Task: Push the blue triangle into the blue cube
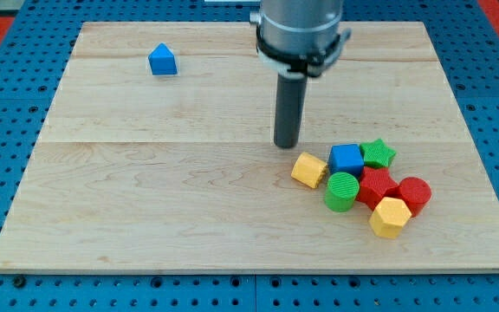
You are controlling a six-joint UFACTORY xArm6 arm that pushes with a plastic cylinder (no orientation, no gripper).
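Pushing the blue triangle point(163, 61) into the blue cube point(346, 159) means a long diagonal slide: triangle sits alone near the view's top left of the tabletop point(145, 199), cube is in the cluster at the view's lower right, well apart. My tip point(287, 144) is down just left of and above the cube, near the yellow cube point(309, 170), touching no block as far as I can tell. Best approach, I'd judge: swing round to the triangle's upper-left side, get behind it, then push along the line toward the cube, keeping contact centred so it doesn't spin off. Cube's upper-left face looks open; green star point(378, 154), green cylinder point(342, 191) and red blocks point(377, 187) crowd its other sides. No fingers on this rig, just a bare rod; nothing held, nothing clamped.
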